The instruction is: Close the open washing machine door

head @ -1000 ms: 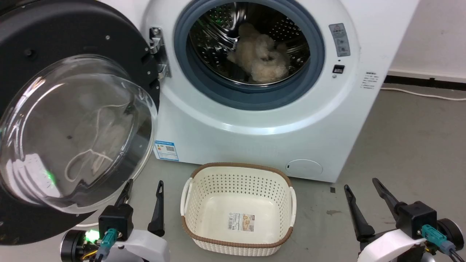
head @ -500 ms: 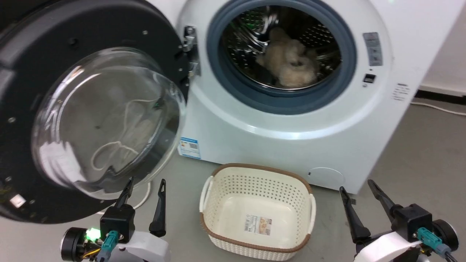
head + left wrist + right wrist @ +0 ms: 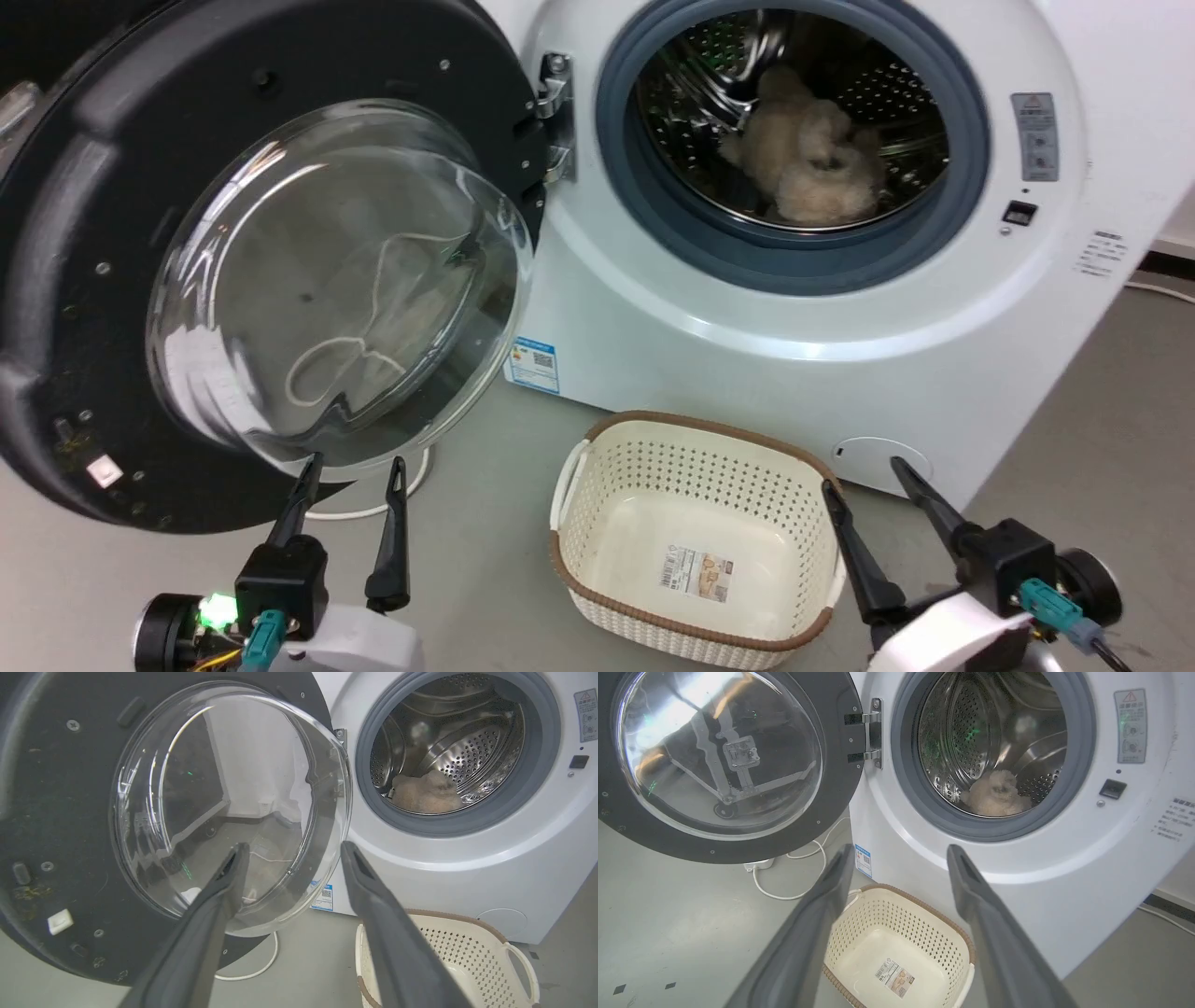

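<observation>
**White front-loader, door swung wide, both grippers low and empty**

White washing machine (image 3: 747,364) stands on the grey floor (image 3: 485,579), porthole facing us. Its door (image 3: 75,233) is swung fully out to the robot's left on the metal hinge (image 3: 555,121). The inner face is toward us, so the clear glass bowl (image 3: 336,280) bulges our way. We judge the closing not yet begun, as nothing presses on the door.

Grey rubber ring (image 3: 794,266) and steel drum (image 3: 709,56) lie exposed. A pale fluffy item (image 3: 808,159) rests at the drum's bottom, well inside, so we expect it will not foul the seal.

Cream perforated basket (image 3: 709,467) sits empty on the floor just in front of the machine, below the porthole. It looks low enough to pass under the door's swing, though we cannot be sure.

Left gripper (image 3: 356,459) hangs under the bowl's lower edge, fingers spread, holding nothing. We cannot tell whether it touches the glass. It is the nearer arm for a push on the door.

Right gripper (image 3: 862,474) is beside the basket's right end, fingers likewise spread and empty.

White cable (image 3: 373,511) loops on the floor beneath the door. Blue sticker (image 3: 534,365) marks the machine's lower left corner.
</observation>
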You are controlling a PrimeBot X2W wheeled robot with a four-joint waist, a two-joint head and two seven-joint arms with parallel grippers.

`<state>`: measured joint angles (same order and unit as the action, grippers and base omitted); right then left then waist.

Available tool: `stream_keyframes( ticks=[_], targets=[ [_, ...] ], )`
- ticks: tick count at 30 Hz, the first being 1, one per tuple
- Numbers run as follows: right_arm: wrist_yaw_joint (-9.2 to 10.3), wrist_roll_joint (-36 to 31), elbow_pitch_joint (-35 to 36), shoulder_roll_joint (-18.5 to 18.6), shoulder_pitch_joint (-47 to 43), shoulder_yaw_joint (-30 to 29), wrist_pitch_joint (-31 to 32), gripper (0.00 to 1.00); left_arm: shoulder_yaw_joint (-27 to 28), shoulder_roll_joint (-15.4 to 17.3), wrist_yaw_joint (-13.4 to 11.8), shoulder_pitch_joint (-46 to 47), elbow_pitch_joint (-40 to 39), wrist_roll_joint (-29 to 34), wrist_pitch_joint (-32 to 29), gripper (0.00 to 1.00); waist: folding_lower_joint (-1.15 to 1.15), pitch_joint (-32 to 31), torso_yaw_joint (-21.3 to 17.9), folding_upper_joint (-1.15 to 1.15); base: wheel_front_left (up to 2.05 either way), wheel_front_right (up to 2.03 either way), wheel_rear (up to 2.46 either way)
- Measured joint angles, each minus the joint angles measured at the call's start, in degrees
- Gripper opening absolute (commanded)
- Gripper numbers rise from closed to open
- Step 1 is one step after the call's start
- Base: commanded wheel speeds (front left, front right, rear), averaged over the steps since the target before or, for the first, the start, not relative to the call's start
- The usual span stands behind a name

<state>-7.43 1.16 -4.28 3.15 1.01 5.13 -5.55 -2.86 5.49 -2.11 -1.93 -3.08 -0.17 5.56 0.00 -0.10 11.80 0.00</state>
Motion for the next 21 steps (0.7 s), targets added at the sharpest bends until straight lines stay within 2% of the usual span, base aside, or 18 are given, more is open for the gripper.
stream_keyframes(
  ticks=[21],
  targets=[
    [0.00,1.05,-2.67,0.18,1.81,3.72,-2.46,1.00,0.02,0.82,-1.96,-1.95,-1.78,-0.03,2.52,1.00,0.00,0.65,5.36,0.00,-0.03,-0.03,-0.03]
  ],
)
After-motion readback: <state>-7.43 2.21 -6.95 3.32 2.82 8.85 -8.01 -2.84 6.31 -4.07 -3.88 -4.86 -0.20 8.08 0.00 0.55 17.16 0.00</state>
